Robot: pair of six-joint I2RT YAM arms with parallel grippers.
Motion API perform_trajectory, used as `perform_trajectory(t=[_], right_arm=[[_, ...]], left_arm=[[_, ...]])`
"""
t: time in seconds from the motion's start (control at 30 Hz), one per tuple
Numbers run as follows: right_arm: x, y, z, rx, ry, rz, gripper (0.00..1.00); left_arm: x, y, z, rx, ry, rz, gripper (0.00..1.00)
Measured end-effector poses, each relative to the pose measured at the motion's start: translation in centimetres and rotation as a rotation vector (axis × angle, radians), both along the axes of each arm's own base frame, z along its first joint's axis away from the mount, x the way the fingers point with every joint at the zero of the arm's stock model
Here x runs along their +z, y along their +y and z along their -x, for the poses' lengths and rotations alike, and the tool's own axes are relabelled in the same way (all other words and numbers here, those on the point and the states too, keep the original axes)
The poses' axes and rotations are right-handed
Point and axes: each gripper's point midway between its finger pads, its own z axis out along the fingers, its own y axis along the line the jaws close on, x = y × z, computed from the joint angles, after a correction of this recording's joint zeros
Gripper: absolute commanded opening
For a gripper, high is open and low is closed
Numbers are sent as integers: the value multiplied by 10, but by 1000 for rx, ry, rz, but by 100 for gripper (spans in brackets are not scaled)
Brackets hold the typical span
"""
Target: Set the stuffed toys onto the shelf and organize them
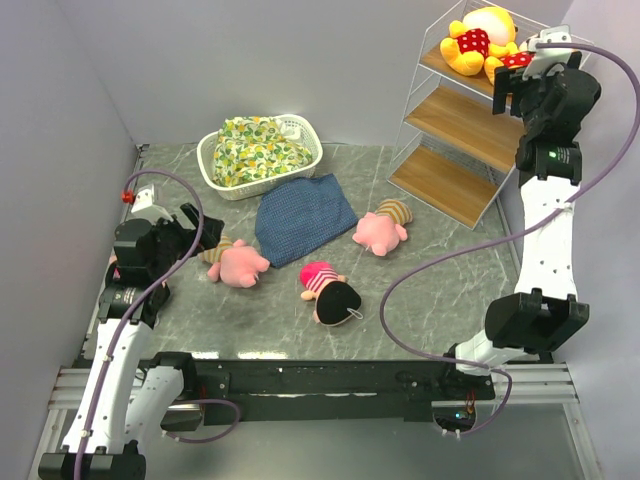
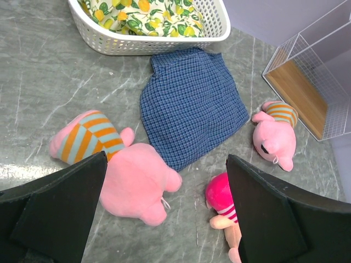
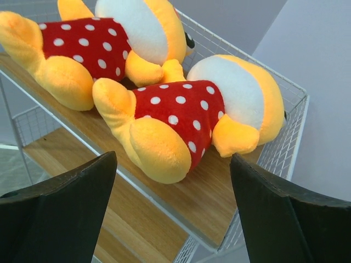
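Two yellow bears in red dotted tops lie side by side on the top board of the shelf, one nearer the wire end, the other behind it. My right gripper is open just in front of the nearer bear, holding nothing; from above the gripper partly hides that bear. On the table lie a pink striped piglet, a second piglet near the shelf foot, and a pink-hatted doll. My left gripper hovers open above the first piglet.
A blue checked cloth lies flat between the two piglets. Behind it a white basket holds a yellow-green floral bundle. The two lower shelf boards are bare. Grey walls close in the left and back.
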Motion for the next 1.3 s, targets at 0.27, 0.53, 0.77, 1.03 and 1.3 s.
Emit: perform_trajectory(t=[0.27,0.53,0.77,1.03,1.3], right_arm=[[28,12,25,22,-70,-68,89],[38,20,43,18,-101,-198,45],[32,39,39,112,-89,-314,39],[8,35,8,107,-48,-362,37],[-18,12,-20,6,-6,-356,37]], left_arm=[[6,0,4,0,-24,0,96],[7,0,4,0,-26,0,96],[7,0,4,1,-26,-1,96],[7,1,4,1,-26,-1,96],[6,2,3,8,-27,-9,96]])
